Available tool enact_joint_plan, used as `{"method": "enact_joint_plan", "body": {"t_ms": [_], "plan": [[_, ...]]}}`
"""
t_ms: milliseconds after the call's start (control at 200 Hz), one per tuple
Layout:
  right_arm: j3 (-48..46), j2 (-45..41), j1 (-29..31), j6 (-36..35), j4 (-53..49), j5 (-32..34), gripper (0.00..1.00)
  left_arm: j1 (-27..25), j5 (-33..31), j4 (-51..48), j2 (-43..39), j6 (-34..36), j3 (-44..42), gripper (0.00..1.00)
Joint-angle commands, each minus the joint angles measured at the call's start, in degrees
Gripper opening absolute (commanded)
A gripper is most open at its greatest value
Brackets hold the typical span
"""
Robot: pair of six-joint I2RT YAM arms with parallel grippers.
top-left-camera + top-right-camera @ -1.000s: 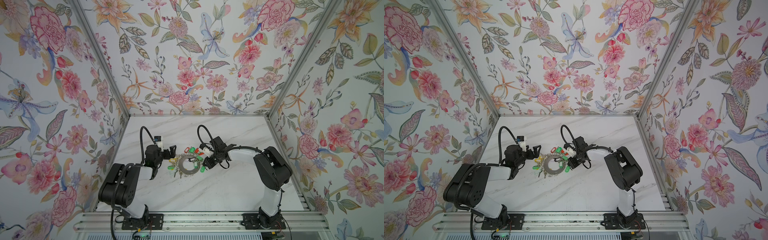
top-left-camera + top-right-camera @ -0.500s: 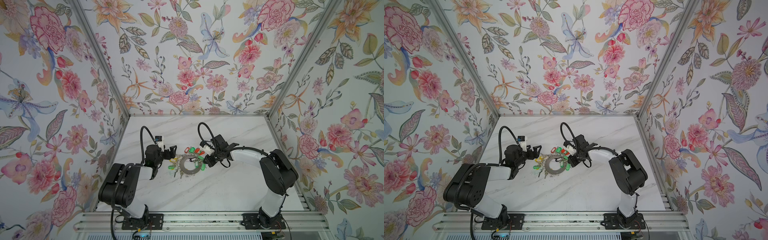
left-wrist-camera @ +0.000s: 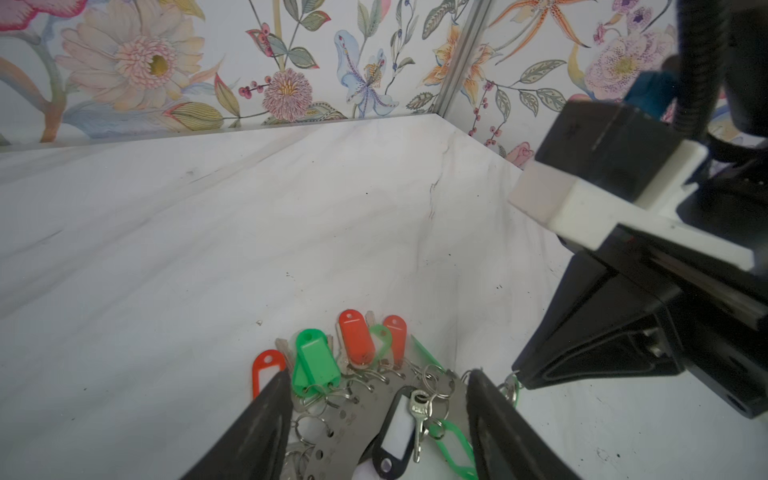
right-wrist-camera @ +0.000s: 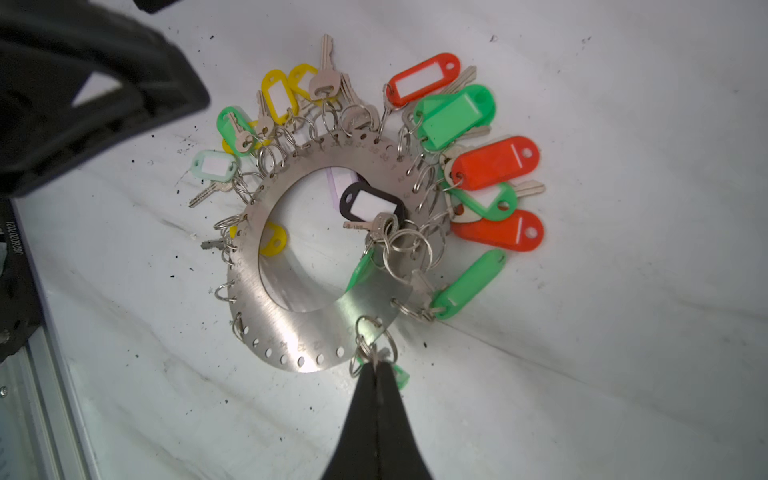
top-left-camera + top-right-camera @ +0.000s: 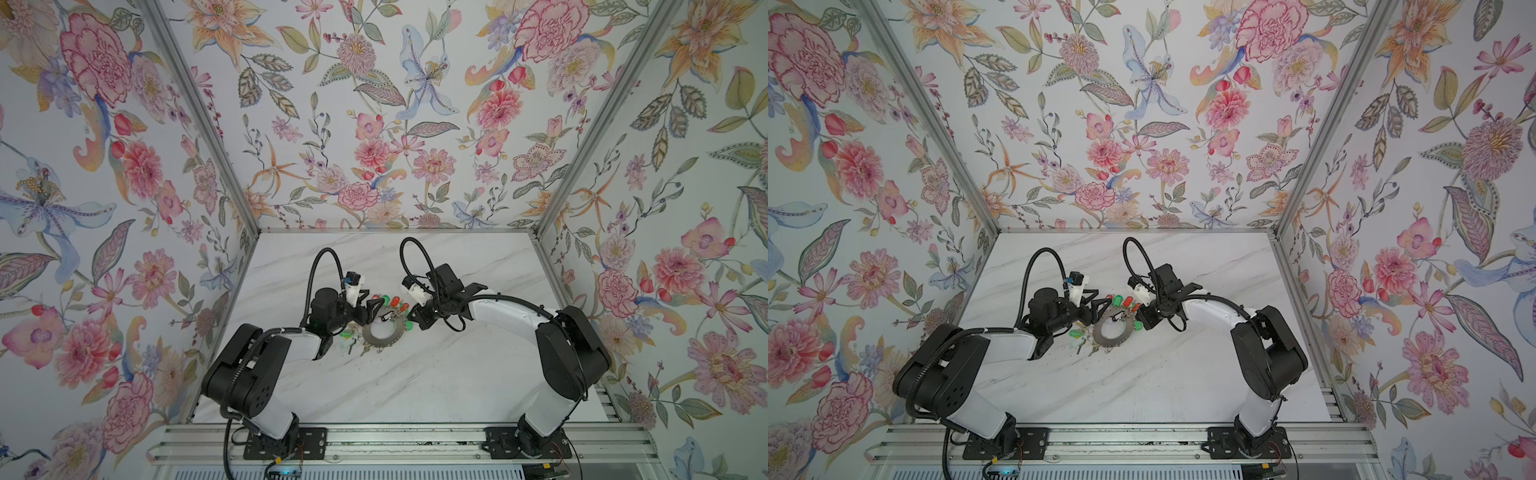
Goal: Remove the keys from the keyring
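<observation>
**where stuff is (both top views):** the keyring (image 5: 381,343) sits about mid-desk (image 5: 415,386), dead between the two arms. The keys (image 5: 385,300) fan off its rim, mostly toward the desk's back and left edges.

**who's nearer (both top views):** honestly both are right on it. The right gripper (image 5: 412,324) is at the rim facing the desk's right edge. The left gripper (image 5: 373,308) hangs over the back-left part of the rim.

**arm poses (both top views):** each arm reaches in from its own front corner of the desk, forearm angled inward and wrist tipped down at the disc.

**left claw (left wrist view):** the left gripper (image 3: 376,378) has its jaws partway apart, one finger on each side of a stretch of the keyring (image 3: 345,419). A black-tagged key (image 3: 395,436) lies between them. It isn't clamped on anything that I can see.

**right claw (right wrist view):** the right gripper (image 4: 376,368) has its jaws fully together, pinching a green-tagged key (image 4: 401,379) by its little ring, right at the keyring's (image 4: 299,332) nearest rim.

**the bit that matters (right wrist view):** that ring runs straight from the fingertips into a rim hole, so the disc lies dead ahead of the claw. My guess is the pull goes back along the claw's own line, toward the desk's right edge.

**worry:** just a guess, but the disc probably drags along unless the left claw pins it.
</observation>
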Motion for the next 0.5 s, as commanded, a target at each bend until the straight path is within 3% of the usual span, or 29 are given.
{"method": "enact_joint_plan", "body": {"t_ms": [0,305,495], "plan": [[2.52,-2.46,-0.77,-1.25,-0.59,-3.07,0.05,-1.99,1.59,1.48,-0.25,3.37,1.01,0.66],[2.69,-4.59,-1.53,-1.03,0.47,-6.85,0.05,-3.42,8.59,16.4,4.87,-7.84,-0.35,0.54],[1.88,-6.18,-1.67,-0.48,0.94,-7.98,0.05,-4.54,8.4,16.14,5.71,-6.1,-1.05,0.49]]}}
